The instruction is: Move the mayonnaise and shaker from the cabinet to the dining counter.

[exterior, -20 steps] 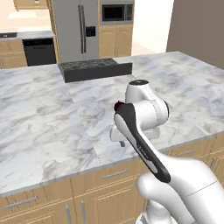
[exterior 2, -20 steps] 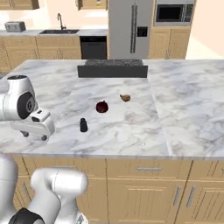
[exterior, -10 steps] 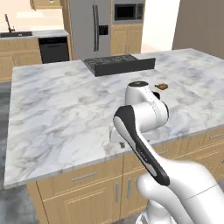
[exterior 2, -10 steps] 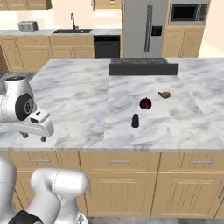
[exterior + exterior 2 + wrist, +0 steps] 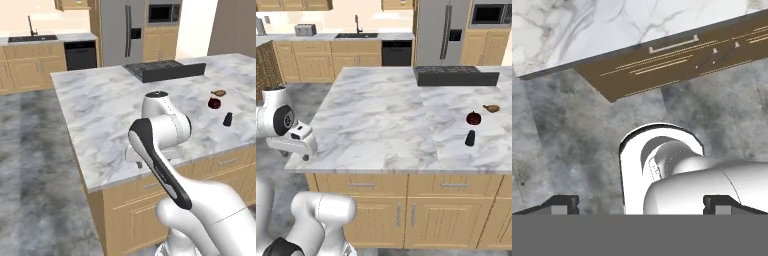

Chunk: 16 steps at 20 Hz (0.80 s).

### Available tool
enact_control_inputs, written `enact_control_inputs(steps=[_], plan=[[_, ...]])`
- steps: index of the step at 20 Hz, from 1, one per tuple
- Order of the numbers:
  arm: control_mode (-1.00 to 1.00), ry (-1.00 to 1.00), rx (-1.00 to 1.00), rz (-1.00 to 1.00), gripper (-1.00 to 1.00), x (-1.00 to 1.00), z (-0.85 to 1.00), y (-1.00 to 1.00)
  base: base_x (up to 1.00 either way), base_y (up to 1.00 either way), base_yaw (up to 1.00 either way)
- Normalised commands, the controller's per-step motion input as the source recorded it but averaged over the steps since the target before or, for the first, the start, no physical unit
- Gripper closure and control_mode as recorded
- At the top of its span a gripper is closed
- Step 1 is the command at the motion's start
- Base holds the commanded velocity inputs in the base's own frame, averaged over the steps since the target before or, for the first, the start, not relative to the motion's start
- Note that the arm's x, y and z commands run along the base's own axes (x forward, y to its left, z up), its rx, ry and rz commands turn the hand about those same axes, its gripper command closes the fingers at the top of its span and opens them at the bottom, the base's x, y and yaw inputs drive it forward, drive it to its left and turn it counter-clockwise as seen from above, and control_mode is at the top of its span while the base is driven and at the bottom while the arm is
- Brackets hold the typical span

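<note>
Gripper (image 5: pixel 640 202) agape above mottled grey floor (image 5: pixel 572 145).

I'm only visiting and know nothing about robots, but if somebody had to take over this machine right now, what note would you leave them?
Claw: open and empty, pointing down at the grey floor beside the island.
Shaker: already standing on the dining counter, near its front edge, next to a dark red round item and a small brown item. It also shows in the left base view.
Mayonnaise: I cannot spot the jar anywhere in these pictures, and the cabinet it comes from is not in sight either.
Done: shaker looks delivered.
Left: find the mayonnaise and set it on the same counter.
</note>
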Motion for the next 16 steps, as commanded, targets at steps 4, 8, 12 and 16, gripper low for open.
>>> enact_control_inputs(steps=[4,8,12,16], plan=[[1.00,0.00,0.00,0.00,-1.00,0.00,0.00,0.00,0.00,1.00,0.00],[1.00,0.00,0.00,0.00,-1.00,0.00,0.00,0.00,0.01,1.00,0.00],[1.00,0.00,0.00,0.00,-1.00,0.00,0.00,0.00,0.14,1.00,0.00],[1.00,0.00,0.00,0.00,-1.00,0.00,0.00,0.00,0.60,1.00,0.00]])
